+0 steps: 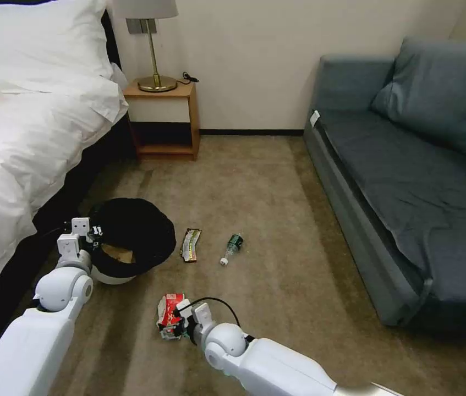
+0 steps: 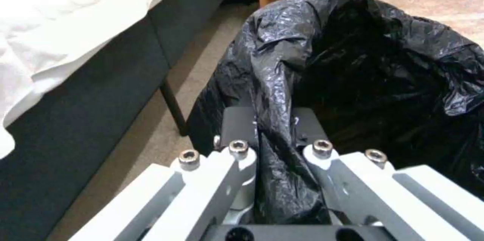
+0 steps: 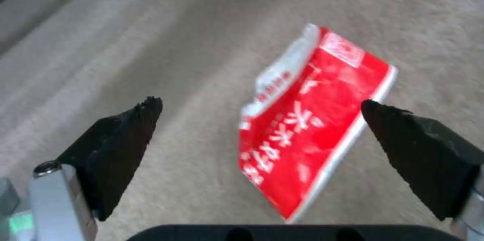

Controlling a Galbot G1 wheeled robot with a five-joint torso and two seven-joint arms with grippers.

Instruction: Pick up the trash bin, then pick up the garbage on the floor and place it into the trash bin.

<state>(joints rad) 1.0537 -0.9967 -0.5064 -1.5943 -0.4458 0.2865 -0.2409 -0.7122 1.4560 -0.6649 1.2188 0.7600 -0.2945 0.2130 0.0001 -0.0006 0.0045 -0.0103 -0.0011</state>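
Note:
The trash bin (image 1: pixel 133 234), white with a black liner (image 2: pixel 383 67), tilts beside the bed. My left gripper (image 1: pixel 91 231) (image 2: pixel 272 123) is shut on its rim and liner. A crumpled tan paper bag (image 1: pixel 118 253) lies inside it. On the carpet lie a dark-and-gold wrapper (image 1: pixel 191 245), a small clear bottle (image 1: pixel 232 248) with a green label, and a red-and-white wrapper (image 1: pixel 169 309) (image 3: pixel 312 127). My right gripper (image 1: pixel 176 325) (image 3: pixel 259 101) hangs open just over the red-and-white wrapper, one black fingertip (image 3: pixel 126 135) on each side, without touching it.
A bed with white bedding (image 1: pixel 18 143) runs along the left, its dark frame (image 2: pixel 90 112) close to the bin. A wooden nightstand (image 1: pixel 164 118) with a lamp stands at the back wall. A grey sofa (image 1: pixel 409 176) fills the right. Open carpet (image 1: pixel 277 209) lies between.

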